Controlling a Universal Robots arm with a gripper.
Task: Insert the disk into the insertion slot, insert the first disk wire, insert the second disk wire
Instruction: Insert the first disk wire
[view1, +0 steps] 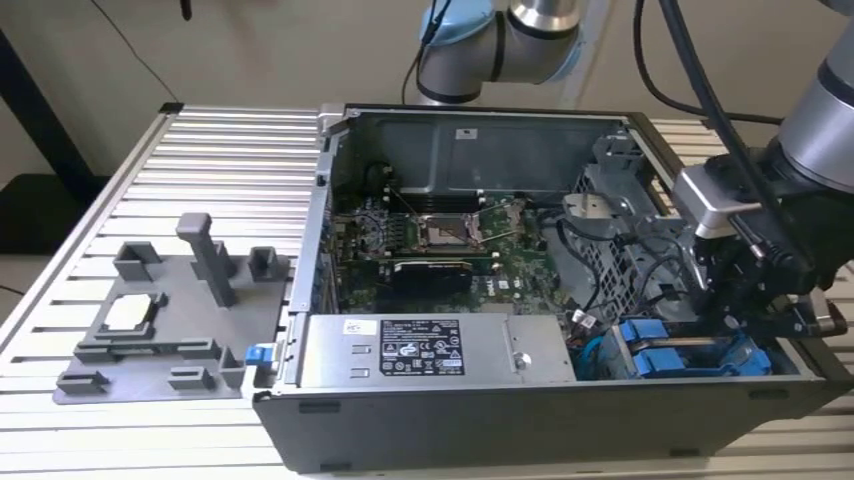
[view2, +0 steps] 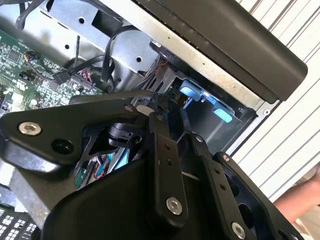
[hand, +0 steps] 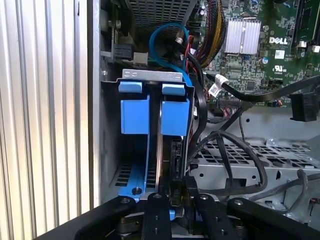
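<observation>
My gripper (view1: 742, 322) reaches down into the open computer case (view1: 400, 420) at the exterior view's right, over the insertion slot (hand: 150, 75), a grey metal cage with blue rails. The disk (hand: 173, 150) stands on edge in one bay, seen as a dark narrow edge below a blue carrier tab (hand: 175, 112). In the first wrist view my gripper (hand: 175, 200) has its black fingers (hand: 155, 215) pressed to either side of the disk's near end. The neighbouring bay shows another blue carrier tab (hand: 134, 112). Two loose disk wires end in a white-tagged plug (hand: 215, 84) and a black plug (hand: 301, 107).
A long grey box with a black sticker (view1: 420, 350) lies along the case's front. The green mainboard (view1: 441, 240) fills the middle. Black cable loops (hand: 225, 150) crowd the cage. A grey fixture plate (view1: 160, 330) rests on the ribbed table (view1: 200, 160). A person's hand (view2: 300, 200) is beside the case.
</observation>
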